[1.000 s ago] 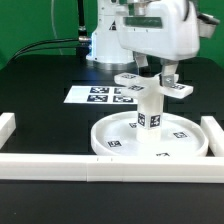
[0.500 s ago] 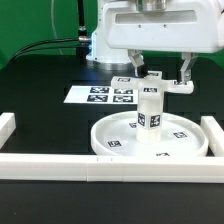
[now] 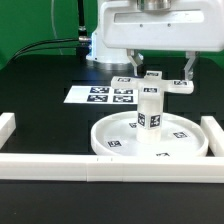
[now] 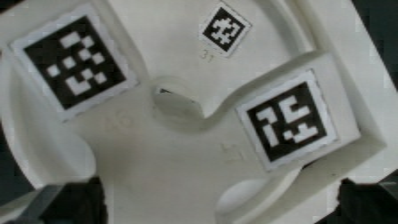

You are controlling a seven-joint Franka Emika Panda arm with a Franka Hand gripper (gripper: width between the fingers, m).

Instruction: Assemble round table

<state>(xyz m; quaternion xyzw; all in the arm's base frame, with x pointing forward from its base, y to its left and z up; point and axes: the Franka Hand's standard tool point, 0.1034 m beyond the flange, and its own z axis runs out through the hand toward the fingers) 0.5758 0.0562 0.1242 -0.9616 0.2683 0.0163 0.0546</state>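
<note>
The large round rimmed disc (image 3: 108, 141) lies on the black table. The short cylindrical leg (image 3: 150, 110) stands upright at its middle. The cross-shaped knobbed base (image 3: 152, 80) rests on top of the leg. My gripper (image 3: 162, 68) hangs straight over the base, open, one finger on each side of the cross and apart from it. In the wrist view the base (image 4: 196, 130) with its square tags fills the picture. My dark fingertips (image 4: 45, 205) show only at the picture's corners, with the gripper (image 4: 210, 205) centred over the white plastic.
The marker board (image 3: 98, 95) lies behind the disc toward the exterior view's left. White border rails run along the front (image 3: 60, 166) and the sides (image 3: 214, 135). The arm's white pedestal (image 3: 103, 45) stands at the back.
The gripper was already open a second ago. It has since turned about its vertical axis and risen a little. The base stays on the leg.
</note>
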